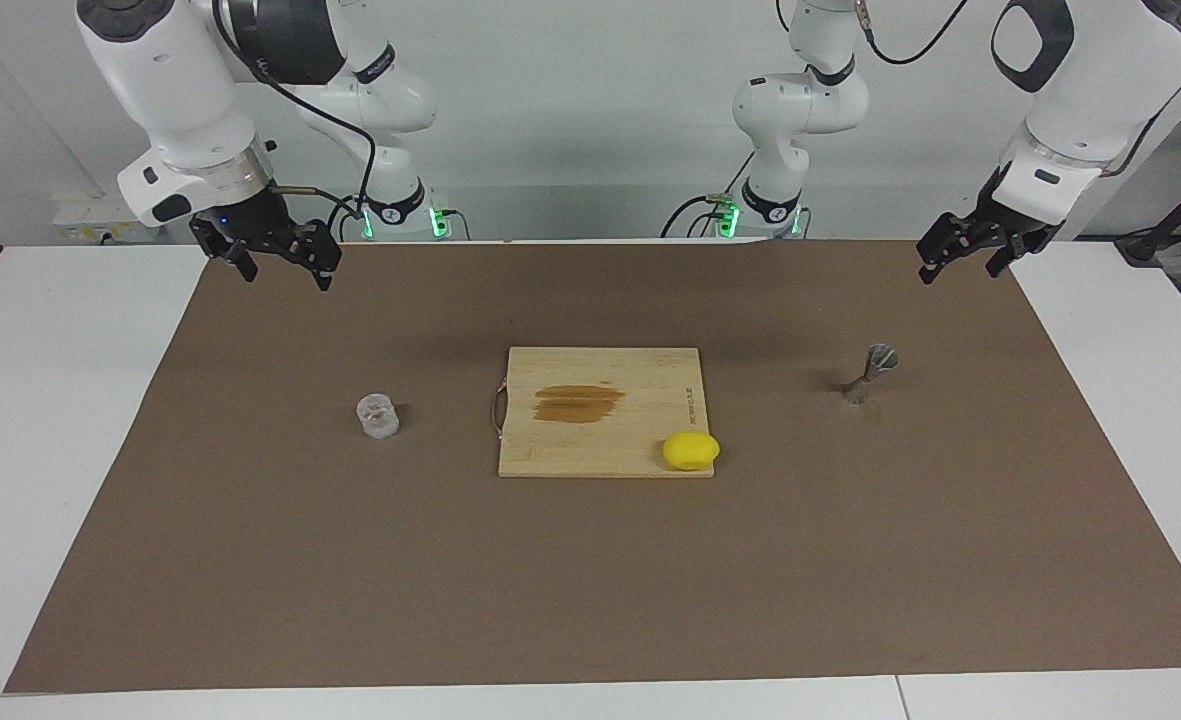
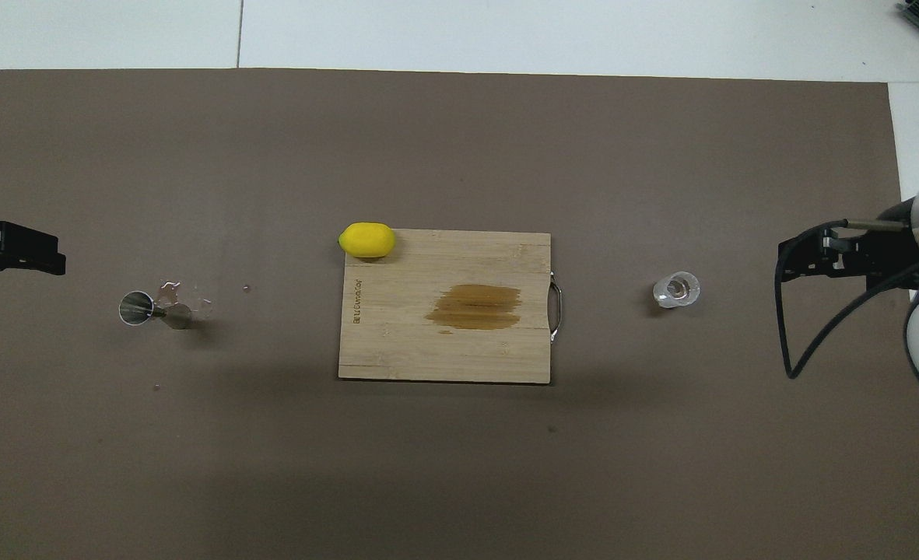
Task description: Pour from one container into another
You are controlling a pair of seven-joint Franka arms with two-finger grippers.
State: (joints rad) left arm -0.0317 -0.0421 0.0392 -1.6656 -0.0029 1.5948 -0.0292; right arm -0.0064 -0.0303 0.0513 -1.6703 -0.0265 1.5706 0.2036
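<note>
White walls back a white bench (image 1: 60,420) covered by a brown mat (image 1: 590,580). Both arms wait, raised over the mat's left and right ends. The right tool (image 1: 275,262) hangs empty with its fingers apart, over the mat at the right arm's end; the clear ribbed glass cup (image 1: 378,415) stands upright on the mat, well below it and nearer the mat's middle. The left tool (image 1: 962,258) also hangs empty, fingers spread, at the left arm's end; the silver jigger (image 1: 872,372) stands on the mat below it, nearer the mat's middle. Between cup and jigger lies a wooden cutting board (image 1: 600,420) with a dark stain, a lemon (image 1: 691,451) on its corner.
</note>
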